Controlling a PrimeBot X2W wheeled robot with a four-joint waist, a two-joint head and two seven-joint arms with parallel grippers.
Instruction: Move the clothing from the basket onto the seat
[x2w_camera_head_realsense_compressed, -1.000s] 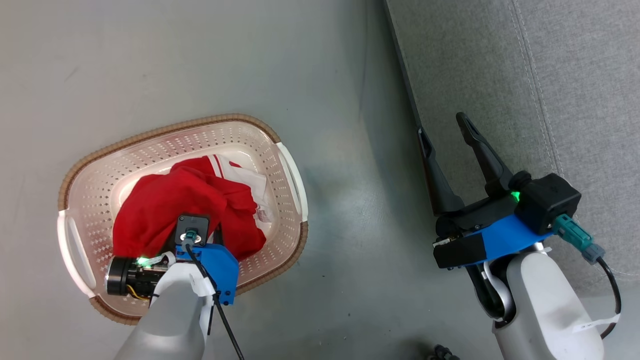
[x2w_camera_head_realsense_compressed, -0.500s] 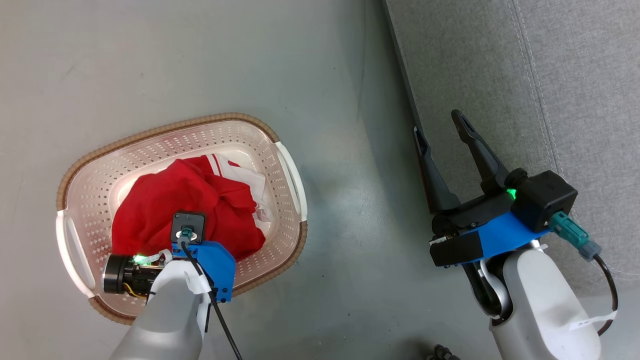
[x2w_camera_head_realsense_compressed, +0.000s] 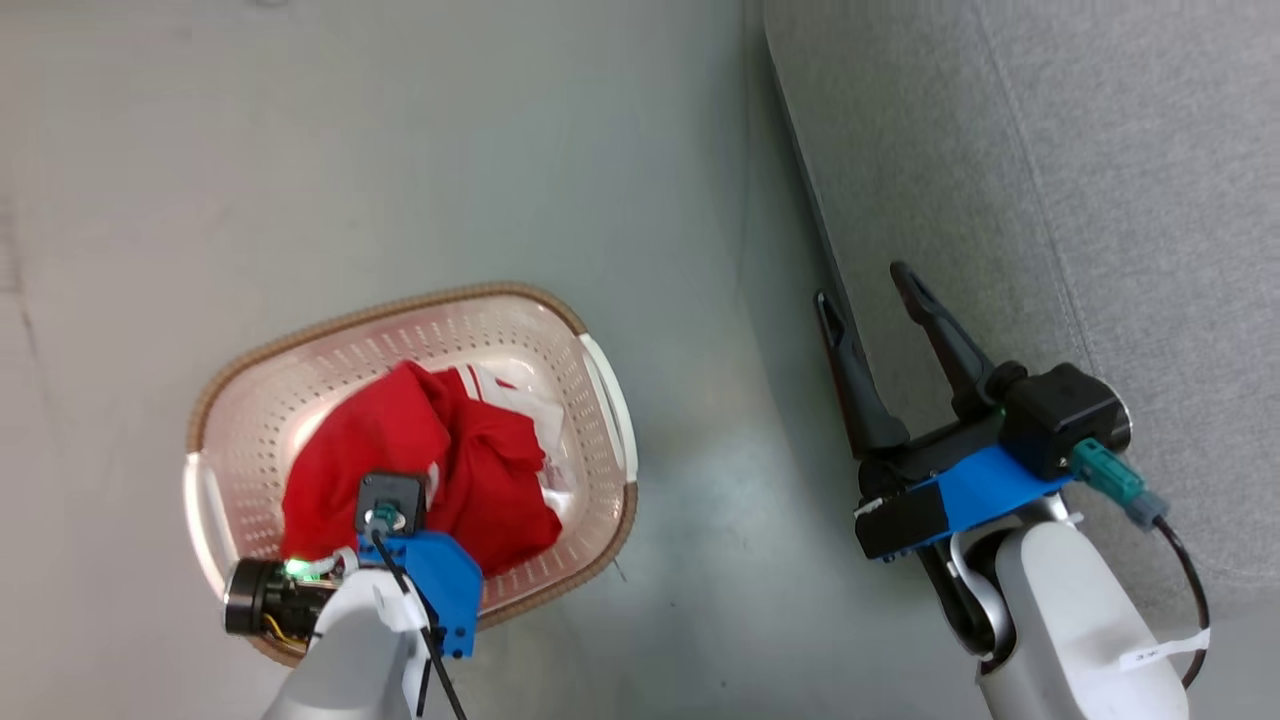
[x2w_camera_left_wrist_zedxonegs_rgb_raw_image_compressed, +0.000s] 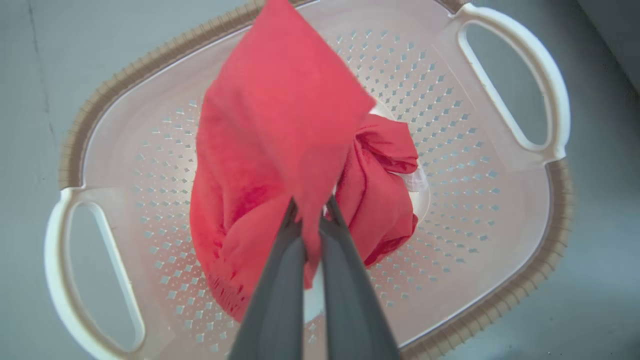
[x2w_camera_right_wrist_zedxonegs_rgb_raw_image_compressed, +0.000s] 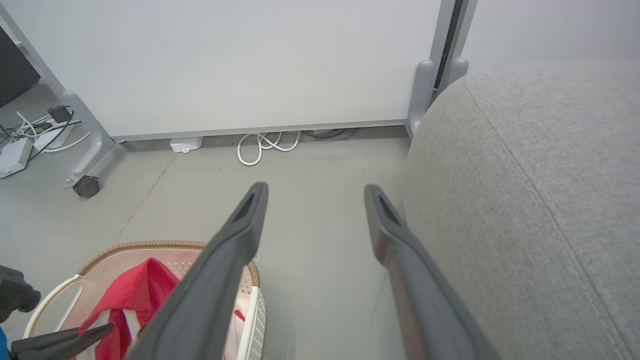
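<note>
The cream basket (x2w_camera_head_realsense_compressed: 400, 305) with a brown rim stands on the grey floor. Red clothing (x2w_camera_head_realsense_compressed: 400, 440) lies bunched inside it, over a piece with white trim (x2w_camera_head_realsense_compressed: 520, 390). In the left wrist view my left gripper (x2w_camera_left_wrist_zedxonegs_rgb_raw_image_compressed: 310, 207) is shut on a fold of the red clothing (x2w_camera_left_wrist_zedxonegs_rgb_raw_image_compressed: 270, 125), which rises in a peak above the basket (x2w_camera_left_wrist_zedxonegs_rgb_raw_image_compressed: 150, 65). My right gripper (x2w_camera_head_realsense_compressed: 860, 285) hangs open and holds nothing, beside the left edge of the grey seat (x2w_camera_head_realsense_compressed: 1050, 200). The right wrist view looks past the open right gripper (x2w_camera_right_wrist_zedxonegs_rgb_raw_image_compressed: 315, 192), with the seat (x2w_camera_right_wrist_zedxonegs_rgb_raw_image_compressed: 525, 175) to its right and the basket (x2w_camera_right_wrist_zedxonegs_rgb_raw_image_compressed: 150, 245) at lower left.
A white panel on castor feet (x2w_camera_right_wrist_zedxonegs_rgb_raw_image_compressed: 87, 185) stands beyond the basket, with a coiled white cable (x2w_camera_right_wrist_zedxonegs_rgb_raw_image_compressed: 265, 145) at its base. More cables and boxes (x2w_camera_right_wrist_zedxonegs_rgb_raw_image_compressed: 20, 145) lie at the far left. Bare grey floor (x2w_camera_head_realsense_compressed: 700, 500) separates basket and seat.
My left gripper has closed on the red clothing and pulled a fold of it up into a peak. The head camera has shifted, so basket and seat sit differently. The right gripper stays open.
</note>
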